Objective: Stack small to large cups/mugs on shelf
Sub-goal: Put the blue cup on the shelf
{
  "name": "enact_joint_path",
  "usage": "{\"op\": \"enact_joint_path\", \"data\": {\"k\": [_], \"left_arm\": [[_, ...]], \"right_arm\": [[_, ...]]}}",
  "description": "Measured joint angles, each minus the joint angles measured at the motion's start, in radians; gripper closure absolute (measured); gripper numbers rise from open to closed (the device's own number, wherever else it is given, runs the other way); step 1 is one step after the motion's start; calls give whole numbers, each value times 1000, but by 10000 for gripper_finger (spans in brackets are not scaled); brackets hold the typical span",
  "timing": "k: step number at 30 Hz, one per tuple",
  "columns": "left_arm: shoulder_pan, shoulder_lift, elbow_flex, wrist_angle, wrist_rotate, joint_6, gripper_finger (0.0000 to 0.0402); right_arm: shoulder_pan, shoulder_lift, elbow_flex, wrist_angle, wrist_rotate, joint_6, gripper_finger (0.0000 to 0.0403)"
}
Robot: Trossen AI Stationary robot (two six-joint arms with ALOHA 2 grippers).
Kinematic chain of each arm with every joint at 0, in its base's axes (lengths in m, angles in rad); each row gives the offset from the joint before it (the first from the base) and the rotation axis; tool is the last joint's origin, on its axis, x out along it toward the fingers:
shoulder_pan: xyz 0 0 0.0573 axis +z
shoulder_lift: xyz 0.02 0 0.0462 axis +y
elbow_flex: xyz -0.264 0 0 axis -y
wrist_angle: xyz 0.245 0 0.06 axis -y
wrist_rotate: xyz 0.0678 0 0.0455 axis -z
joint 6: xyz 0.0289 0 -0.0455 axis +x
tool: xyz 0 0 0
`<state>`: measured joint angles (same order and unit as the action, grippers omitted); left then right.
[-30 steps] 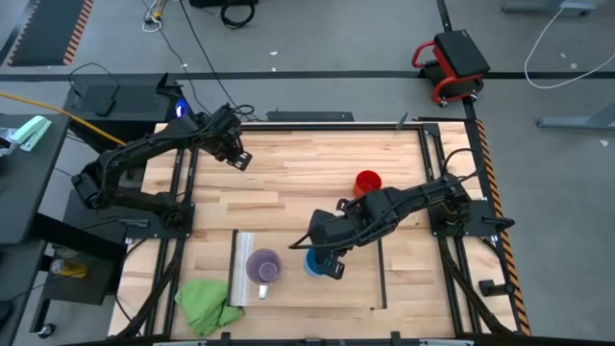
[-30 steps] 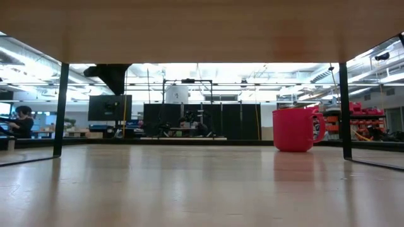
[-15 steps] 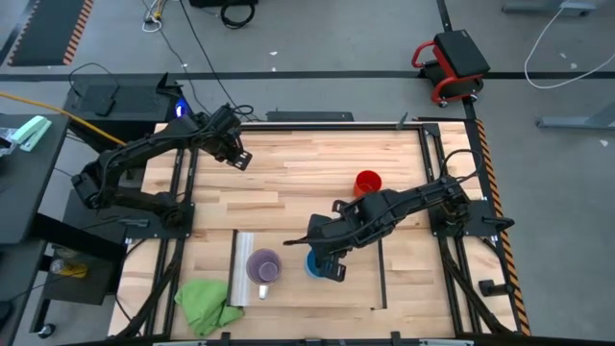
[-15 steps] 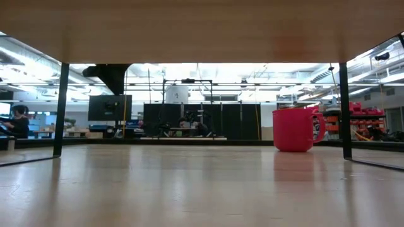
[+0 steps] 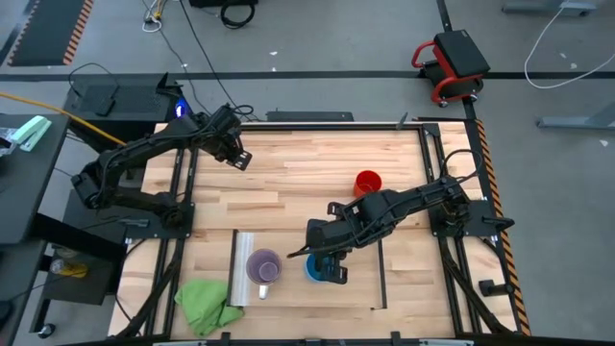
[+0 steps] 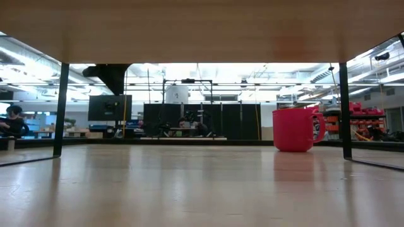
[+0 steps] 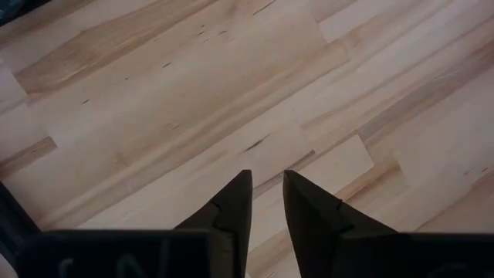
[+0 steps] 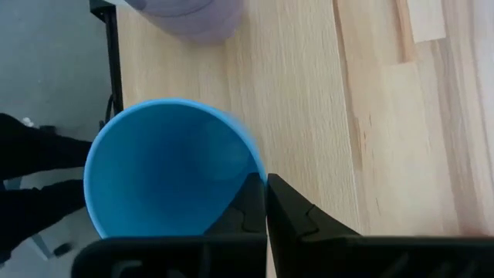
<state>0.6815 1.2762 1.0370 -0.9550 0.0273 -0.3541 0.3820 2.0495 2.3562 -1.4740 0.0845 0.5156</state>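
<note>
The bright blue mug point(image 5: 313, 269) is over the light-wood shelf point(image 5: 288, 290), beside the pale purple mug point(image 5: 262, 266), which stands upright on the shelf near its silvery strip. My right gripper point(image 5: 329, 270) is shut on the blue mug, whose open mouth point(image 8: 166, 170) fills the right wrist view. The red mug point(image 5: 367, 182) stands on its base on the tabletop, farther back and to the right; it also appears in the low view point(image 6: 295, 129). My left gripper point(image 7: 266, 179) hovers open over bare wood at the far left point(image 5: 239, 159). My right gripper pinches the blue mug's rim wall point(image 8: 252, 168), one finger inside the mug and one outside. The fingers point(image 8: 289, 208) come steeply from above, slanting down. The mug's mouth faces up toward the wrist. Its base is hidden, so I cannot tell whether it rests on the shelf.
A crumpled green cloth point(image 5: 206, 303) lies at the table's near left corner, just off the shelf. Black frame rails point(image 5: 177, 207) run along both table sides. Bare tabletop point(image 5: 307, 173) stretches across the far half.
My right gripper has rolled about its own axis while staying over the same spot, still shut on the blue mug. The left arm and the other two mugs have kept still.
</note>
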Motion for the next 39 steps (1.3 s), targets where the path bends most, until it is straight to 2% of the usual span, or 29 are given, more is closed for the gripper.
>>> {"op": "enact_joint_path", "data": {"k": [24, 31, 39], "left_arm": [[0, 0, 0, 0, 0, 0, 322], [0, 0, 0, 0, 0, 0, 318], [0, 0, 0, 0, 0, 0, 322]], "right_arm": [[-28, 0, 0, 9, -3, -17, 402], [-29, -3, -61, 25, -17, -27, 402], [-28, -2, -51, 38, -18, -44, 402]]}}
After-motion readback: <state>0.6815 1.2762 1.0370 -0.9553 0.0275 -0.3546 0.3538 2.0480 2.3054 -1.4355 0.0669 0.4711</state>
